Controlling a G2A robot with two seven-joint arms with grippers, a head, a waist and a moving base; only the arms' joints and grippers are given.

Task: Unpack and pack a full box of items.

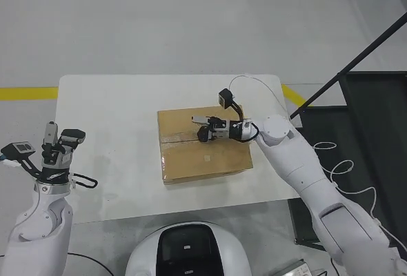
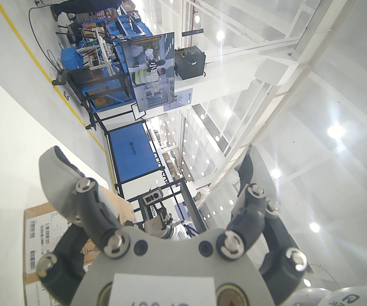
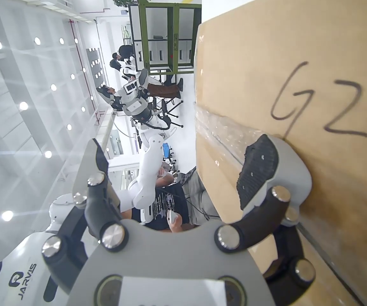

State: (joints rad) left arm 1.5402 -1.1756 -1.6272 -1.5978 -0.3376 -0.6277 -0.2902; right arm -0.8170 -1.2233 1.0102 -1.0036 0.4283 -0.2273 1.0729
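Here's the cardboard box (image 1: pixel 205 160) on the white worktop (image 1: pixel 107 110), a touch toward 3 o'clock from the worktop's middle. Flaps down, lid shut, a strip of clear tape (image 3: pixel 216 128) along the centre seam. There's a dark marker scrawl on the lid, plain to see from the right wrist view, and a white label (image 2: pixel 40 235) on the side facing the left arm.

The right arm comes in from 4 o'clock, and the right end effector (image 1: pixel 202 129) is over the lid, a little toward 12 o'clock from the box's centre, right at the seam. It's spread wide, grasping nothing. One finger (image 3: pixel 260 163) lies at the cardboard just beside the tape, and whether it truly touches I can't tell. The other finger is out in free air, off the lid.

Over at 9 o'clock, the left end effector (image 1: pixel 61 138) is at the worktop's edge, well apart from the box, tips pointing toward 12 o'clock. Released as well, fingers splayed, nothing between them.
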